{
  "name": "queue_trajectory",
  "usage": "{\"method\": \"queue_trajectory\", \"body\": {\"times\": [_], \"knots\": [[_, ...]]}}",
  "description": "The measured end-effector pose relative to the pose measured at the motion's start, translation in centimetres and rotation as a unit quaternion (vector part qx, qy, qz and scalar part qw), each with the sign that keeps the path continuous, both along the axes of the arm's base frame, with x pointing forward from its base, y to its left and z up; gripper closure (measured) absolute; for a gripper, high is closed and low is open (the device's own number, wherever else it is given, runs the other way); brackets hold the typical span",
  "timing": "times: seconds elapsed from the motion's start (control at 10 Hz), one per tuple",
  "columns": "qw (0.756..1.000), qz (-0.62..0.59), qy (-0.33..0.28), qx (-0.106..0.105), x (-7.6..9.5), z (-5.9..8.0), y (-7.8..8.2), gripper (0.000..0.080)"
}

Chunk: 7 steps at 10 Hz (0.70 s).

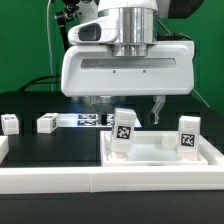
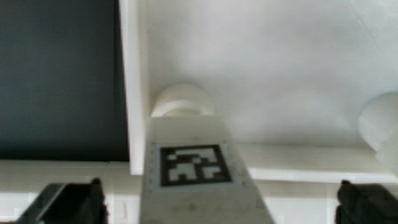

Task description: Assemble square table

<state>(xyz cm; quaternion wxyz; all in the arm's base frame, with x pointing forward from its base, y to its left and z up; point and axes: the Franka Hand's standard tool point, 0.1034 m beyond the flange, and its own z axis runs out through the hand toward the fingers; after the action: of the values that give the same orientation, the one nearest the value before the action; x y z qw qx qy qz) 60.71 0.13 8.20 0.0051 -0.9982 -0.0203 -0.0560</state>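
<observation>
Hovering over the tabletop [image 1: 158,150] with the gripper [image 1: 128,104] spread wide, clasping nothing. Straddling an upright leg [image 2: 192,165] standing on the tabletop, fingers [image 2: 71,203] clear of both its sides. Off the tabletop, on the black counter [image 1: 60,146], two loose legs [image 1: 45,123].

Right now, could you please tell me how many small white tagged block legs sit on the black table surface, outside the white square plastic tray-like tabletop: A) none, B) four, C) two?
C: two small white tagged block legs sit on the black table at the exterior view's left, apart from the white square tabletop, where two more legs stand.
</observation>
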Motion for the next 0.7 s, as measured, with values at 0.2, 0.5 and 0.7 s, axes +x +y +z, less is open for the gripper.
{"method": "queue_trajectory", "body": {"times": [0.2, 0.5, 0.7], "knots": [[1.0, -0.001, -0.002, -0.001, 0.2, 0.2, -0.2, 0.015], [1.0, -0.005, -0.009, -0.001, 1.0, 1.0, -0.9, 0.015], [1.0, -0.006, -0.01, -0.002, 1.0, 1.0, -1.0, 0.0241]]}}
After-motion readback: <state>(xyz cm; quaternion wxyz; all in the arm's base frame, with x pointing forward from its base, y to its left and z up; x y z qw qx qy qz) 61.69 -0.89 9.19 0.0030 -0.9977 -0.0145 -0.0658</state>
